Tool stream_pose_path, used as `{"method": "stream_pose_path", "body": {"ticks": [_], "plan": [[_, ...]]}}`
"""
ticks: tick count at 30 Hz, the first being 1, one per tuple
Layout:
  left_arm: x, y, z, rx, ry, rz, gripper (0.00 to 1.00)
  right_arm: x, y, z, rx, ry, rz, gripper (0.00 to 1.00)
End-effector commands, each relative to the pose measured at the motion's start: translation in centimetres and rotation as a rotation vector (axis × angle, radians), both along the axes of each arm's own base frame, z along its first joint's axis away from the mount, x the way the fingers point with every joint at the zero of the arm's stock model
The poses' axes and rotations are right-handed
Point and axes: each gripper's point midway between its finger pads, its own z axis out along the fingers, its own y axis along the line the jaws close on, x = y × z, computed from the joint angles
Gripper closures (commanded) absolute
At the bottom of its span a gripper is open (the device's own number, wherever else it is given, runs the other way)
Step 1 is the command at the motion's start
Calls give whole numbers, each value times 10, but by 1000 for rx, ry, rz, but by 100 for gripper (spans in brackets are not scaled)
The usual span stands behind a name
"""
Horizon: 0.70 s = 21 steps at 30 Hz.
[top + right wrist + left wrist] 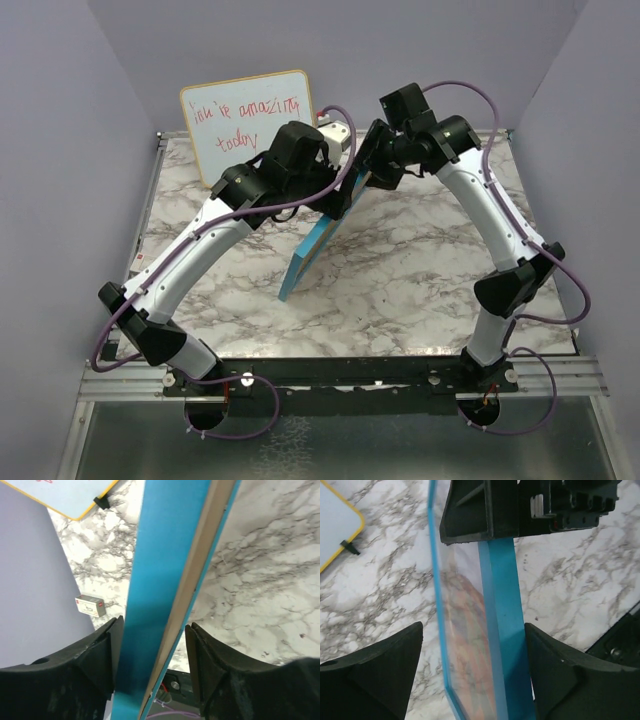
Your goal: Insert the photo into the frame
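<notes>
Mid tabletop (430, 280) the frame (312, 250) stands on edge, leaning, with bare marble on both sides and the whiteboard (245, 120) at the far edge. The photo (467, 635) shows behind the pane, so insertion looks done. Right fingers (75, 675) are closing on the frame's rim; left fingers (375, 675) gape around it, gripping nothing. Next: lower it flat.

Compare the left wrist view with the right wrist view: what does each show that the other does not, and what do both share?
Only the left wrist view: the photo, orange and red behind the pane, and the right arm's fingers closing on the frame. Only the right wrist view: a small white box on the marble table, the purple wall, and the frame's light wood strip. Both: the blue-edged frame, flanked by each camera's own fingers, the marble, and a corner of the whiteboard.
</notes>
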Motion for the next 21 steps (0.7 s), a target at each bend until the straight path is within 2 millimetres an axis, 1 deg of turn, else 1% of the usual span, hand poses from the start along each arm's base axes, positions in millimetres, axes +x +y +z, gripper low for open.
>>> {"method": "stream_pose_path", "body": {"ticks": [1, 4, 7, 10, 12, 13, 15, 17, 20, 21], "plan": [[-22, -34, 39, -201, -26, -186, 15, -23, -41, 8, -100, 2, -35, 43], [-26, -46, 58, -276, -49, -240, 11, -29, -58, 11, -109, 4, -56, 46], [-23, -51, 70, -309, -69, -247, 9, -37, -73, 10, -105, 12, -69, 51], [-19, -56, 73, -324, -68, -241, 9, -44, -85, 5, -81, 7, -69, 58], [-13, -59, 72, -331, -58, -220, 9, -49, -85, 0, -33, 5, -40, 63], [-9, -59, 69, -336, -47, -196, 9, -52, -85, 1, -5, -11, -24, 65], [1, -58, 61, -334, -28, -148, 9, -52, -84, -5, 20, -35, 9, 70], [12, -55, 49, -328, 0, -80, 9, -53, -86, -15, 9, -60, 50, 74], [31, -44, 22, -313, 65, 38, 9, -52, -93, -26, -18, -118, 90, 79], [38, -37, 8, -303, 95, 88, 9, -51, -95, -28, -26, -148, 106, 80]]}}
